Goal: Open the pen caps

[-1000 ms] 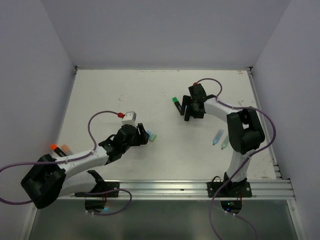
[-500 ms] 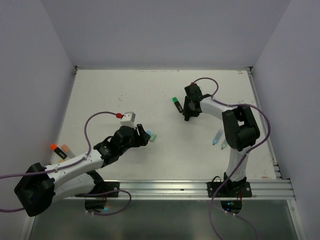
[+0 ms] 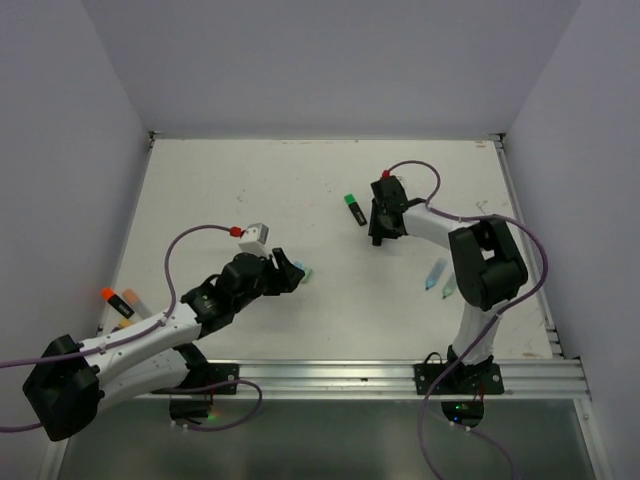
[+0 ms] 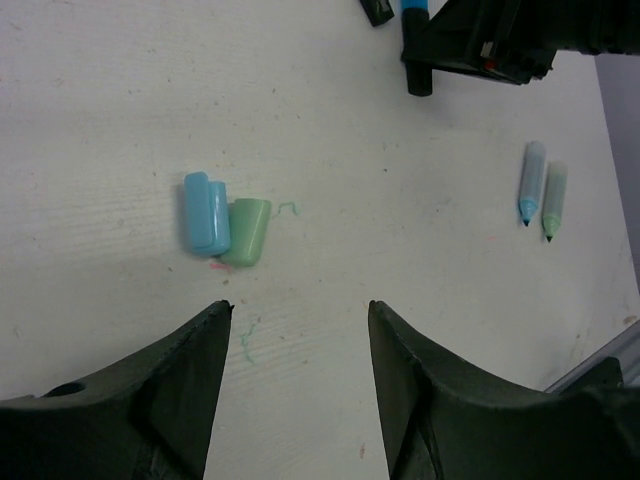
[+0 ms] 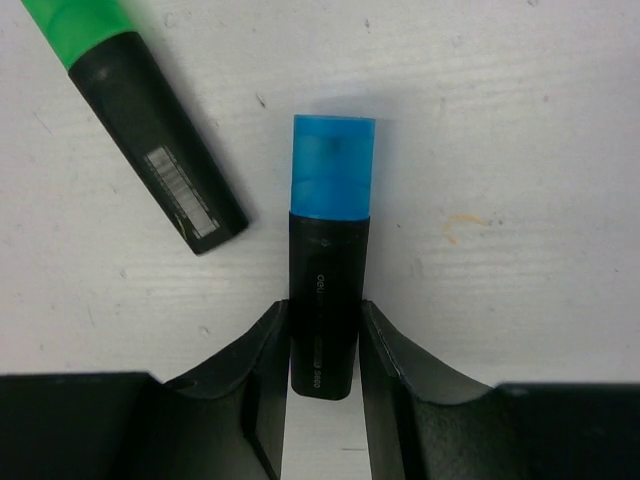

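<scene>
- Seen from above, a white table (image 3: 230, 180) carries two robot arms bolted at its 6 o'clock edge.
- The right gripper (image 5: 323, 312) is out at about 2 o'clock from the table's middle. Its pincer is drawn in narrow, with both fingers pressed against the sides of a black marker (image 5: 328, 250).
- That marker lies flat and points to 12 o'clock in the right wrist view. Its blue cap (image 5: 333, 165) is on and sticks out beyond the fingertips.
- At 10 o'clock of the blue cap lies a second black marker (image 5: 165, 170). It is slanted, apart from the first, with its green cap (image 5: 75, 25) on.
- The left gripper (image 4: 300, 310) is near the table's middle, at about 7 o'clock. Its pincer is spread wide and holds nothing.
- Just ahead of it, at 11 o'clock in the left wrist view, a loose light blue cap (image 4: 205, 213) and a loose mint cap (image 4: 246, 232) lie touching side by side. The mint one is at 3 o'clock.
- Two uncapped pastel markers (image 4: 531, 180), one light blue and one mint, lie side by side at 4 o'clock of the right gripper.
- At the table's 8 o'clock edge lies a black marker wearing an orange cap (image 3: 107, 293).
</scene>
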